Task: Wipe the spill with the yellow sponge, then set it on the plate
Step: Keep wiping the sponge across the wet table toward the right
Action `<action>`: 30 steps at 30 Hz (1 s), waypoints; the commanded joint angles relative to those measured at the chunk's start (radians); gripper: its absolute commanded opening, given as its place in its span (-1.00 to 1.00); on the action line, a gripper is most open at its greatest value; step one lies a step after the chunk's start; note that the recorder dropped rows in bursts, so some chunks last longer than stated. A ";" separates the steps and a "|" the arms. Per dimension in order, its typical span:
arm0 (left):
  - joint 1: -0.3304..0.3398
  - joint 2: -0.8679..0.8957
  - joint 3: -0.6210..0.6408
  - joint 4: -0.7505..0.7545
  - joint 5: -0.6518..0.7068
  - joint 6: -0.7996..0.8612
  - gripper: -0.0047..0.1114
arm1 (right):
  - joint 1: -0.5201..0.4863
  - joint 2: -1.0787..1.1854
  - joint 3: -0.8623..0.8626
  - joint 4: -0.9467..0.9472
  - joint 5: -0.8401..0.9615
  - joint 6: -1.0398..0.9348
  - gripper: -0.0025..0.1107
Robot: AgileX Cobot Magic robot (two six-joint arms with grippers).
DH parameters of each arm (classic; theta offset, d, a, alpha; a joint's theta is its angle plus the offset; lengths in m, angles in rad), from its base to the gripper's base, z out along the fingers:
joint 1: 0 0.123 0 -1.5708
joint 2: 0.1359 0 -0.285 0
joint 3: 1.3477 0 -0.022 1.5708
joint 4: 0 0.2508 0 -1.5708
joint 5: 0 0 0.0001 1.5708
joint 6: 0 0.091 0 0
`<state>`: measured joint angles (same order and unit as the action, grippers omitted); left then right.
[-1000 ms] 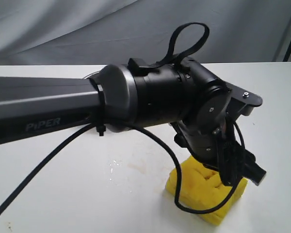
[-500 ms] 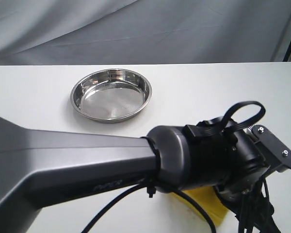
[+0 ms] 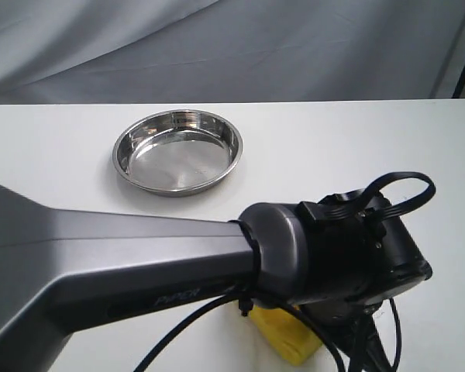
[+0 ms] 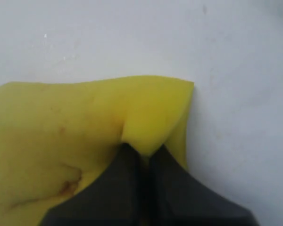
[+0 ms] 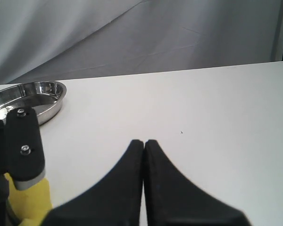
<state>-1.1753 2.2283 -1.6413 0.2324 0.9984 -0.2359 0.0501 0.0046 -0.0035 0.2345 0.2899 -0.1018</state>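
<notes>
- Pinching a raised fold of the yellow sponge (image 4: 61,117), the left gripper (image 4: 141,153) is seen with its jaws almost together and foam squeezed between the tips.
- The sponge is pressed on the white tabletop (image 3: 333,139) close to the near edge, right of middle. In the exterior view it is mostly hidden by the left arm (image 3: 139,263), with only a yellow corner shown.
- The spill cannot be found in any view and may be covered by the sponge or arm. Faint amber-brown marks are noted on the foam, so wiping is judged under way or nearly done.
- The plate (image 3: 122,155) is set toward the far edge, left of middle, well apart from the sponge. It is round, shiny steel with a raised rim, and nothing is in it.
- Key relation: the plate lies farther off and leftward from the left jaws, so a lift and carry toward the far edge is called for. The sponge's long axis cannot be told.
- The right gripper (image 5: 144,143) is held above the table, tips closed together with nothing between them.
- The foam is soft and pitted, and it buckles under the pinch.
</notes>
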 commanded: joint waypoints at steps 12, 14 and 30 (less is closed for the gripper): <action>0.002 0.011 0.009 -0.149 0.021 -0.023 -0.92 | 0.000 -0.005 0.004 0.003 -0.015 0.004 -0.96; 0.002 0.011 0.009 -0.271 -0.131 0.026 -0.92 | 0.000 -0.005 0.004 0.003 -0.015 0.004 -0.96; 0.263 0.011 0.010 -0.232 -0.028 0.028 -0.92 | 0.000 -0.005 0.004 0.003 -0.015 0.004 -0.96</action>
<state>-0.9596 2.2326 -1.6413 -0.0944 0.8642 -0.1943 0.0501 0.0046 -0.0035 0.2345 0.2899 -0.1018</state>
